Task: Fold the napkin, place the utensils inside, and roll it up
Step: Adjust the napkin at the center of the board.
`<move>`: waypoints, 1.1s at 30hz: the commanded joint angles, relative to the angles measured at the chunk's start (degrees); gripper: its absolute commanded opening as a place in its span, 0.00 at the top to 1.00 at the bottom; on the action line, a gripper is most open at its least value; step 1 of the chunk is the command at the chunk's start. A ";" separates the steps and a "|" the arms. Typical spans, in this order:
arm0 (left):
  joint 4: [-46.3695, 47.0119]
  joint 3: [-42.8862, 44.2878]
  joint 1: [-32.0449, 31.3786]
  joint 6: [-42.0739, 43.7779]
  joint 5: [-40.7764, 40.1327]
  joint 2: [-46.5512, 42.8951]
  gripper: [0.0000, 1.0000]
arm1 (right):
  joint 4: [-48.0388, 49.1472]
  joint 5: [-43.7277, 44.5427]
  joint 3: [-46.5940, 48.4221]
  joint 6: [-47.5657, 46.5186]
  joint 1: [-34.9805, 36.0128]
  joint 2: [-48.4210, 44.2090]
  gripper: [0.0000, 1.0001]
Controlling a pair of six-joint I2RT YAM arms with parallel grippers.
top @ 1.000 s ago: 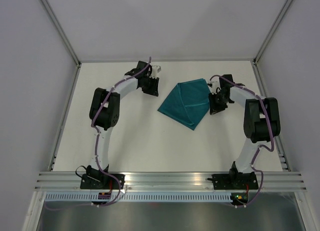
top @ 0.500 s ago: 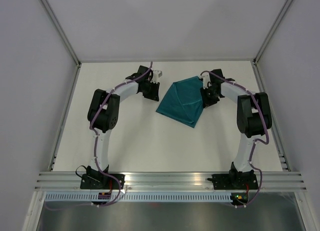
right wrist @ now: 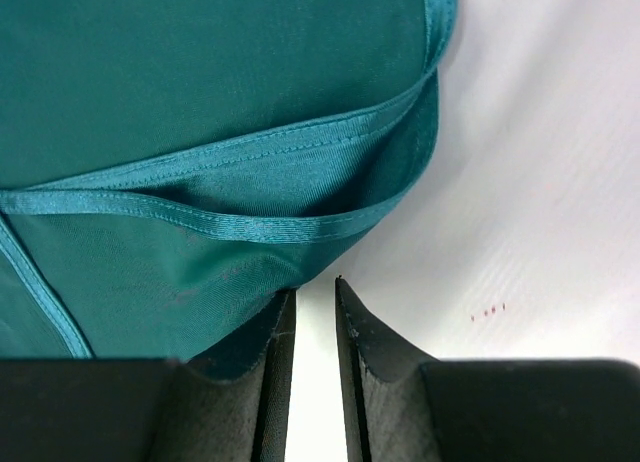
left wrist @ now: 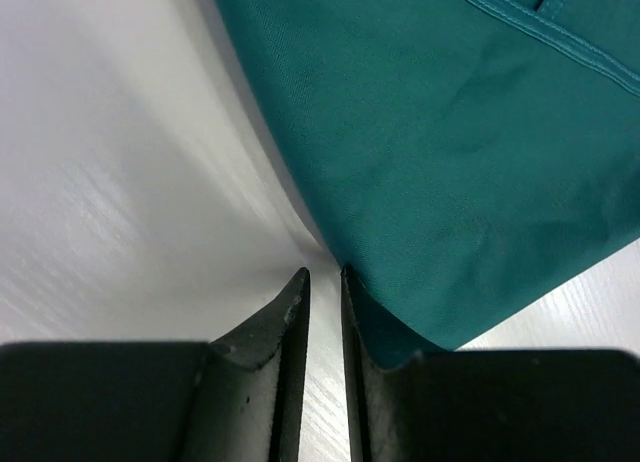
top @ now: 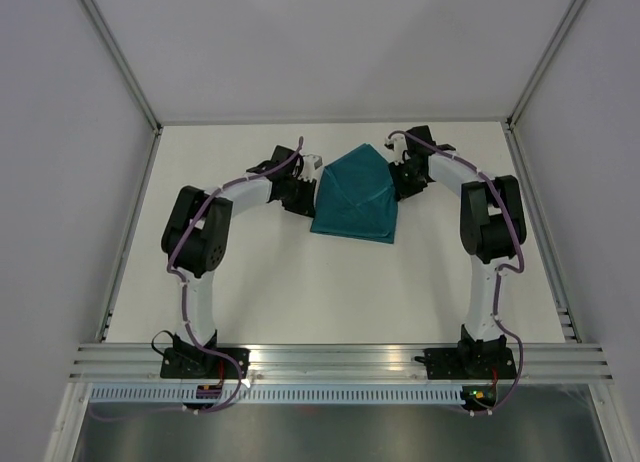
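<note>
The teal napkin [top: 355, 197] lies folded on the white table, with a pointed far end and a straight near edge. My left gripper [top: 303, 194] sits at its left edge; in the left wrist view [left wrist: 325, 274] the jaws are almost together with only bare table between them, and the napkin [left wrist: 450, 132] lies against the right finger. My right gripper [top: 403, 180] sits at the napkin's right edge. In the right wrist view [right wrist: 313, 285] its jaws stand the same way, empty, and the napkin's hemmed layers [right wrist: 200, 82] lie against the left finger.
The white table [top: 300, 282] is ringed by grey walls, with metal rails along the left [top: 125, 252] and right [top: 545, 242] sides. The arm bases stand on the aluminium rail [top: 340, 360] at the near edge.
My right gripper has moved left and farther back, pushing the napkin's right side along. The napkin has shifted left and changed from a diamond to a pointed-top shape. My left gripper has closed in on its left edge.
</note>
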 commanded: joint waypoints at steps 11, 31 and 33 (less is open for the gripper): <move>-3.06 -8.76 -0.25 0.13 -6.13 -5.57 0.78 | -4.58 1.66 4.88 -0.39 3.25 7.89 0.71; -2.36 -9.83 5.55 4.09 -6.48 -17.08 0.63 | 0.87 2.89 -5.04 -3.89 1.50 -10.28 0.52; -2.44 -9.12 6.25 4.70 -5.95 -17.79 0.60 | 1.57 2.89 -6.62 -5.82 1.50 -11.97 0.51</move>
